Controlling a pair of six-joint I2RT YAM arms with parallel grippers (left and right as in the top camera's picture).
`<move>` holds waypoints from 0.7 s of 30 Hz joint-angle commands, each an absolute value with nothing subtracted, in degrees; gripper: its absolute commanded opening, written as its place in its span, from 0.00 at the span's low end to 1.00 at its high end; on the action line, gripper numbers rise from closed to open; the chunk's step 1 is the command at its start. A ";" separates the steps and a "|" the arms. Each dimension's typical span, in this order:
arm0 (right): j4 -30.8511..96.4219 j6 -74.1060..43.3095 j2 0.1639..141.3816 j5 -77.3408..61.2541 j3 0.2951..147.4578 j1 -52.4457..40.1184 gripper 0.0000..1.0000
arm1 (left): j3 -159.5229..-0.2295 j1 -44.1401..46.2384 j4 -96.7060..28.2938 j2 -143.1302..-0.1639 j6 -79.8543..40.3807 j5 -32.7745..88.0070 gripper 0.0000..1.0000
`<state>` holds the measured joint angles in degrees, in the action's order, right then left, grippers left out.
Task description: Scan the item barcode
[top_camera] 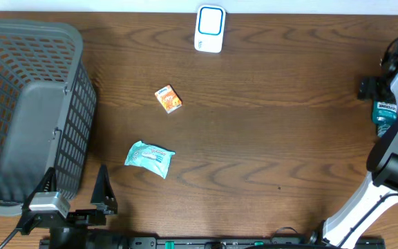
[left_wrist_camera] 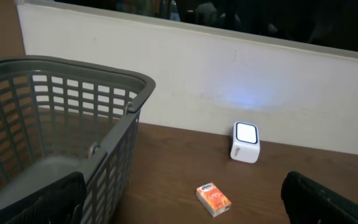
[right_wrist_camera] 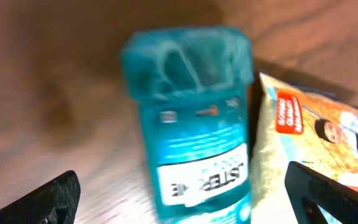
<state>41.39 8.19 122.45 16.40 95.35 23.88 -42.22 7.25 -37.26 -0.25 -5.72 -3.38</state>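
At the near edge, toward seven o'clock, the left gripper is seen with its fingers spread wide and nothing between them. A teal packet lies just past it, and an orange box beyond that. The grey basket is set at nine o'clock. At three o'clock the right gripper is spread wide over the teal bottle, which lies ungripped on the table, a printed packet just beside it. Farthest, at twelve o'clock, the scanner is placed.

Grey basket, orange box, teal packet, teal bottle, white scanner
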 commanded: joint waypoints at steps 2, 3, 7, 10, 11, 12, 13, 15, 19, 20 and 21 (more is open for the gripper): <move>41.45 7.25 112.27 -1.32 95.61 18.11 0.99 | -42.22 7.49 -37.10 -0.14 -4.80 -3.68 0.98; 41.60 6.76 111.39 -5.26 95.61 17.28 0.99 | -42.22 7.49 -37.10 -0.14 -4.80 -3.68 0.98; 41.65 -4.36 109.23 -30.98 95.61 12.23 0.99 | -42.22 7.49 -37.12 -0.14 -4.80 -3.68 0.98; 39.99 -12.49 110.32 -43.27 95.24 7.62 0.99 | -42.22 7.49 -37.12 -0.14 -4.80 -3.68 0.98; 39.57 -15.14 110.83 -44.84 95.11 5.56 0.99 | -42.22 7.49 -37.12 -0.14 -4.80 -3.68 0.98; 39.40 -17.85 111.53 -45.34 95.04 3.03 0.99 | -42.22 7.49 -37.12 -0.14 -4.80 -3.68 0.98; 39.33 -20.08 112.22 -45.34 95.04 0.51 0.99 | -42.22 7.49 -37.15 -0.14 -4.80 -3.68 0.98; 39.42 -22.06 113.45 -45.32 95.04 -3.79 0.99 | -42.22 7.49 -37.15 -0.14 -4.80 -3.68 0.98; 39.16 -22.24 115.85 -43.38 95.04 -12.51 0.99 | -42.22 7.49 -37.15 -0.14 -4.80 -3.68 0.98; 39.20 -21.74 116.55 -41.23 95.04 -15.05 0.99 | -42.22 7.49 -37.17 -0.14 -4.80 -3.68 0.98; 39.11 -20.10 117.03 -39.29 95.04 -17.08 0.99 | -42.22 7.49 -37.15 -0.14 -4.80 -3.68 0.98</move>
<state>39.13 -18.98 115.68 -40.51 95.42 -12.25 -42.22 7.25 -37.28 -0.25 -5.72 -3.38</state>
